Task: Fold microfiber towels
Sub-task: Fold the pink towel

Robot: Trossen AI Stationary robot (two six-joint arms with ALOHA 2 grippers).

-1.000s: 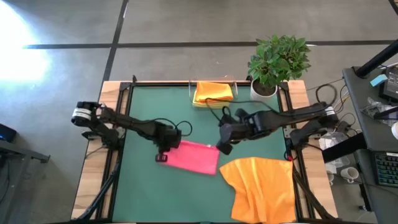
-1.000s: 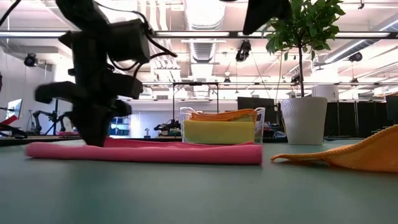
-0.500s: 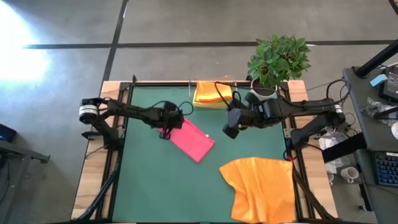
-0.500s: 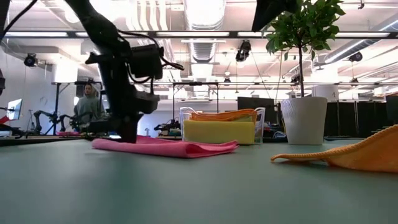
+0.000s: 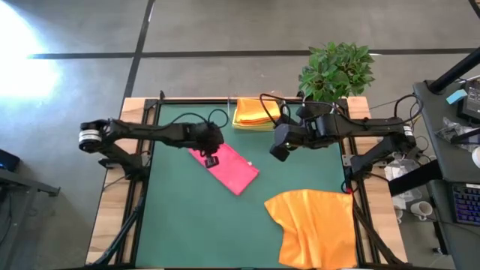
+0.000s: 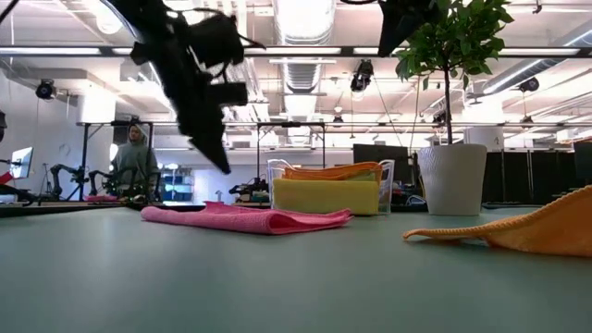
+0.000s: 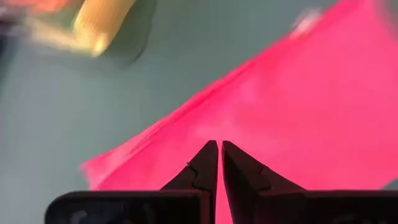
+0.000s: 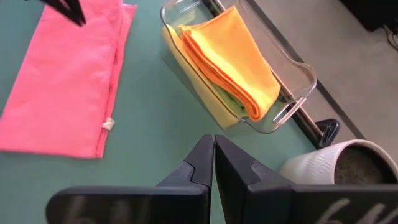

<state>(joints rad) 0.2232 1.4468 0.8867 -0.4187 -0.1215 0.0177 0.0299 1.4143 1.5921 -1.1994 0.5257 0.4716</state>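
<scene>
1. Now the pink towel [image 5: 225, 166] lies folded into a long narrow strip near the middle of the green table mat [image 5: 180, 217], running diagonally from near the far edge towards the centre. 1 second ago it lay lower and almost level across the mat, so we have swung and slid it towards the far edge.

2. Our left gripper [image 5: 211, 150] has let go and lifted. In the low view it hangs above the strip's far end [image 6: 222, 157], clear of the cloth, and in the left wrist view its fingers [image 7: 208, 163] are pressed together with nothing between them. Half a second ago it sat down on the towel.

3. Our right gripper [image 5: 277, 152] hovers over the mat just in front of the clear tray [image 8: 292, 68], fingers [image 8: 200, 163] closed on nothing. It has drawn back from the pink towel towards the far right corner.

4. We judge the pink fold finished, or nearly so: the strip lies flat with its edges lined up, and could take 1 more fold or go into the tray.

5. The tray at the far edge holds a stack of folded towels, orange on top [image 5: 256, 111], with lime green and yellow showing beneath in the right wrist view.

6. The big orange towel [image 5: 315, 225] lies rumpled and unfolded at the near right corner, so we take it as the next cloth. The potted plant [image 5: 335, 73] stands at the far right corner.
</scene>
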